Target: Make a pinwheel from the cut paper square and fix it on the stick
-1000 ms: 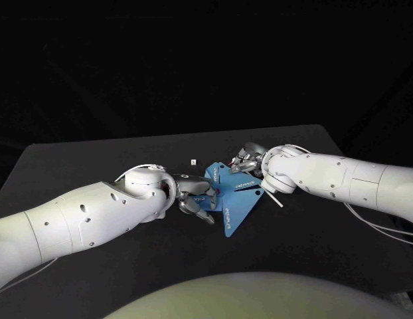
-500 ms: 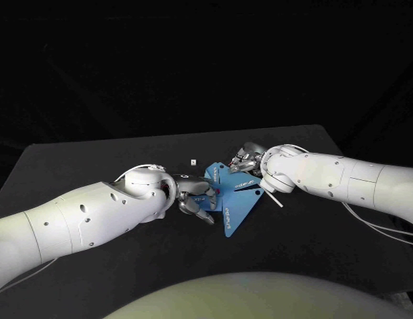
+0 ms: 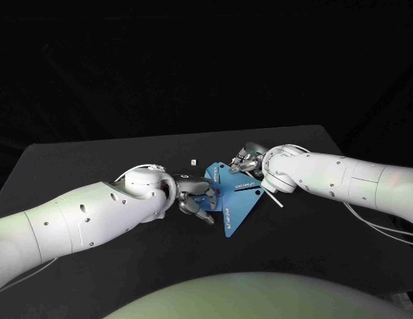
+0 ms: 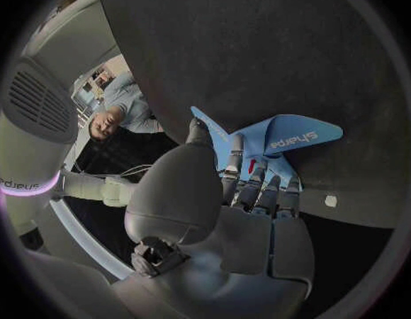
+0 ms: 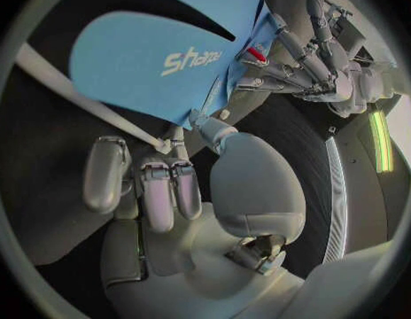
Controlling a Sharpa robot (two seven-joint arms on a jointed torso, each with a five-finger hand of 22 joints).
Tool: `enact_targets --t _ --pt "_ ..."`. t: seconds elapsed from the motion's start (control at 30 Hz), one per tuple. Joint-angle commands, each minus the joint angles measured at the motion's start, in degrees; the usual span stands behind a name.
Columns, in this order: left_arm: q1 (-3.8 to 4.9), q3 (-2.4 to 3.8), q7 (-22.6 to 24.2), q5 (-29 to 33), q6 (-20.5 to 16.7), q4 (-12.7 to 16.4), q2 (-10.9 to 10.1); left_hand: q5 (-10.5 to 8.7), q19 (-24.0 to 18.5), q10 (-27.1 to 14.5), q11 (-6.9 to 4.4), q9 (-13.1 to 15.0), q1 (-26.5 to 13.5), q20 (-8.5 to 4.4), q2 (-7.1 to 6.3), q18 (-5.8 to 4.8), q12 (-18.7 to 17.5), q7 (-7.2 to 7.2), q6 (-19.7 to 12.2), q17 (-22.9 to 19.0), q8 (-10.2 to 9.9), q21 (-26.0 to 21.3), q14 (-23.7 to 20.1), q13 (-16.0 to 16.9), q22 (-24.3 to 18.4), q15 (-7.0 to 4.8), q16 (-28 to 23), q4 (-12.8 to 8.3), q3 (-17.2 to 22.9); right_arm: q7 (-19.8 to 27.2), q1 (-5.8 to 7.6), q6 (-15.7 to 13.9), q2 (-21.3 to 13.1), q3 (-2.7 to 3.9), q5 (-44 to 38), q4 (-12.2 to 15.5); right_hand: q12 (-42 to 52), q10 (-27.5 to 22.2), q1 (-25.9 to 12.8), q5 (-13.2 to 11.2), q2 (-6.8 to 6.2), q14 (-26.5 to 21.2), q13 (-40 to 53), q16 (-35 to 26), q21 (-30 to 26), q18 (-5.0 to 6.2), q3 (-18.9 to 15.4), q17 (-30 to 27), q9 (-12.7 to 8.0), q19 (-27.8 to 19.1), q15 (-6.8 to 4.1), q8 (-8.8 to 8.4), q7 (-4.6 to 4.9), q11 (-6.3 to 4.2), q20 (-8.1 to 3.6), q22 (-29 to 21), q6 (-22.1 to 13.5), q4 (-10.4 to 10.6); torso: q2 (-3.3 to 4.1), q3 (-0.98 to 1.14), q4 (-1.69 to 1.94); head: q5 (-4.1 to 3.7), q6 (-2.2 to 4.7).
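Observation:
The blue paper pinwheel point(image 3: 232, 194) lies partly folded at the table's middle, between both hands. My left hand point(image 3: 195, 200) grips it from the left, fingertips point(image 4: 257, 186) pressed on the gathered flaps around a small red piece point(image 4: 251, 166) at the paper point(image 4: 290, 137) centre. My right hand point(image 3: 246, 160) pinches the paper's far corner between thumb point(image 5: 208, 122) and finger, under the blue flap point(image 5: 152, 60). The white stick point(image 3: 275, 198) is held in my right hand, just right of the paper, below my right wrist; it also runs beneath the flap as a pale stick point(image 5: 46, 67).
A tiny white piece point(image 3: 195, 161) sits on the black table point(image 3: 91, 159) just behind the left hand, seen also as a white piece point(image 4: 330, 201). Both forearms cross the table's front half.

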Motion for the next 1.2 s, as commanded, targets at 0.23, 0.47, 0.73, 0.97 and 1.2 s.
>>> enact_targets --t 0.23,0.47,0.73,0.97,1.2 --pt "-0.22 -0.23 -0.93 -0.27 2.24 -0.14 -0.14 -0.27 -0.2 -0.24 0.04 -0.13 0.04 0.03 0.59 0.5 0.26 -0.11 0.46 0.03 -0.42 0.23 -0.15 0.04 0.08 -0.1 -0.03 0.12 -0.44 0.43 -0.03 2.81 0.09 -0.05 0.74 -0.02 0.2 6.07 0.39 0.05 0.13 5.86 15.05 0.23 0.27 0.46 -0.24 15.1 0.24 0.34 -0.35 0.45 -0.11 -0.52 -0.19 5.11 0.69 -0.16 0.03 -0.01 0.03 -0.02 0.0" --pt "-0.22 -0.23 -0.92 -0.27 2.26 -0.14 -0.08 -0.27 -0.2 -0.24 0.04 -0.13 0.04 0.03 0.59 0.5 0.26 -0.11 0.46 0.03 -0.42 0.23 -0.15 0.04 0.08 -0.1 -0.03 0.12 -0.44 1.58 -0.03 0.49 0.5 -0.05 1.57 -0.33 0.2 6.07 1.88 0.04 1.76 5.86 15.05 0.23 0.82 0.37 0.92 15.1 1.1 0.6 -0.84 1.06 -0.69 -1.0 -0.54 5.47 1.41 -0.64 0.03 0.01 0.09 0.01 0.0" --pt "-0.22 -0.23 -0.95 -0.27 2.37 -0.16 -0.1 -0.27 -0.19 -0.31 0.1 -0.3 0.1 0.03 0.65 0.49 0.26 -0.18 0.52 0.03 -0.58 0.23 -0.12 0.04 0.08 -0.07 -0.02 0.12 -0.56 2.63 -0.03 -2.05 0.95 -0.04 2.03 -1.03 0.2 6.07 3.25 0.04 3.2 5.86 15.05 0.23 1.29 0.27 2.11 15.1 1.88 0.81 -1.22 1.55 -0.99 -1.25 -0.9 5.79 1.85 -1.47 0.03 0.02 0.03 0.16 0.0" --pt "-0.22 -0.23 -0.96 -0.27 2.44 -0.17 -0.12 -0.27 -0.19 -0.31 0.1 -0.3 0.1 0.03 0.65 0.49 0.26 -0.18 0.52 0.03 -0.58 0.23 -0.12 0.04 0.08 -0.07 -0.02 0.12 -0.56 3.34 -0.02 -1.33 1.34 -0.04 2.21 -1.04 0.2 6.07 4.21 0.68 3.54 5.86 15.05 0.23 1.28 0.27 2.81 15.1 2.45 0.83 -1.47 1.95 -1.18 -1.41 -1.12 5.86 2.15 -2.47 -0.01 0.03 0.03 0.1 0.0" --pt "-0.22 -0.24 -1.01 -0.27 2.45 -0.21 -0.13 -0.27 -0.19 -0.35 0.11 -0.39 0.13 0.04 0.69 0.48 0.27 -0.15 0.59 0.04 -0.65 0.23 -0.09 0.04 0.08 -0.06 -0.02 0.12 -0.63 4.2 -0.02 0.11 1.08 -0.04 1.78 -0.66 0.2 6.07 6.0 1.6 4.09 5.86 15.05 0.23 1.3 0.23 4.21 15.1 4.48 0.88 -1.85 3.57 -1.39 -1.6 -1.51 6.07 3.18 -5.24 0.0 -0.02 0.01 0.07 0.0"
